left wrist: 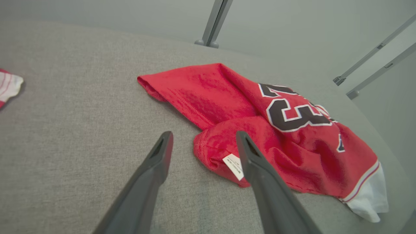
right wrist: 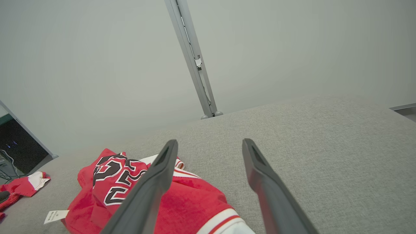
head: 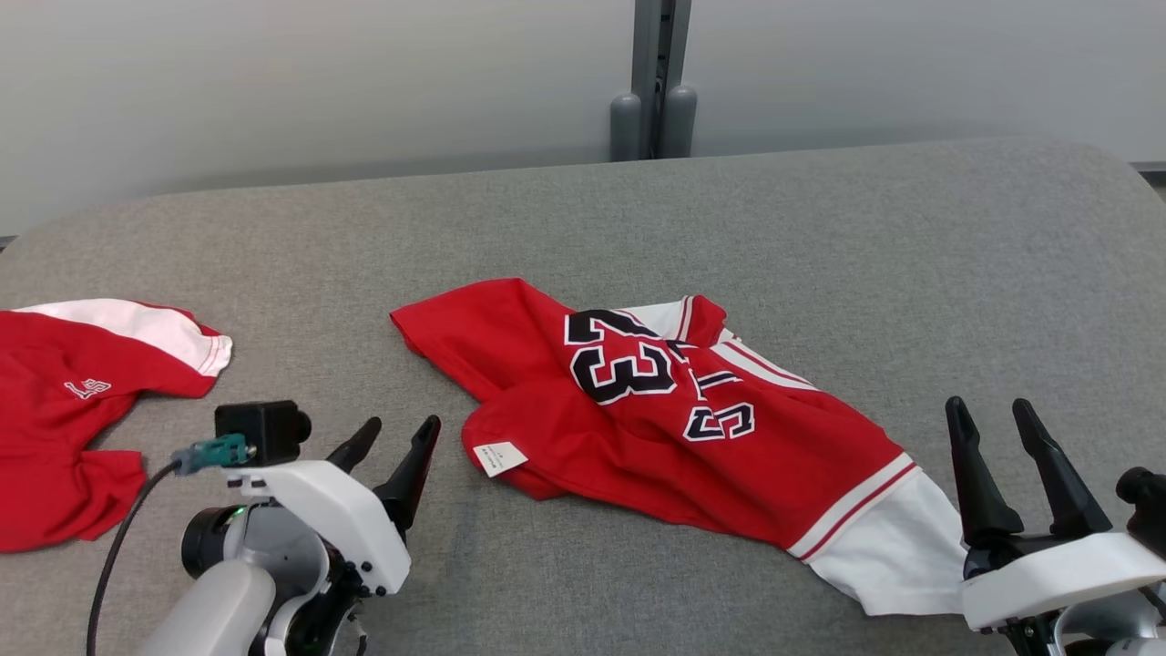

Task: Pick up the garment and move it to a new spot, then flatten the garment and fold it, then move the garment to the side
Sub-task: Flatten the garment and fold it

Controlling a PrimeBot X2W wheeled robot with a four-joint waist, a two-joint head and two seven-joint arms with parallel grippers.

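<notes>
**A:** Where does the job stand?

**B:** At the very start, I judge. The red shirt (head: 638, 428) lies crumpled in the middle of the grey table (head: 729, 210), numbers up, with one part doubled over itself and nothing lifted yet. So the step in hand is the first pick-up.

**A:** And the tools?

**B:** Both are spread wide and empty. The left tool (head: 403, 424) hovers just beside the shirt's near-left bulge, where a small white label (head: 499, 457) sticks out. In the left wrist view one finger (left wrist: 260, 175) overlaps that label's edge, but I cannot tell whether it touches cloth. The right tool (head: 988, 405) stands just beside the white panel (head: 893, 556) at the shirt's right end, touching nothing that I can see.

**A:** What does the next move call for?

**B:** Each tool should probably come down on its own end of the shirt and pinch the cloth near an edge. The doubled bulge on the left is the risk — a grab there could take two layers at once and make the flattening harder. Then both lift together and carry the shirt to a bare stretch of table.

**A:** Anything in the way?

**B:** A second red garment (head: 73, 401) lies at the table's far left, well apart from the shirt — the new spot should keep away from it.
</notes>
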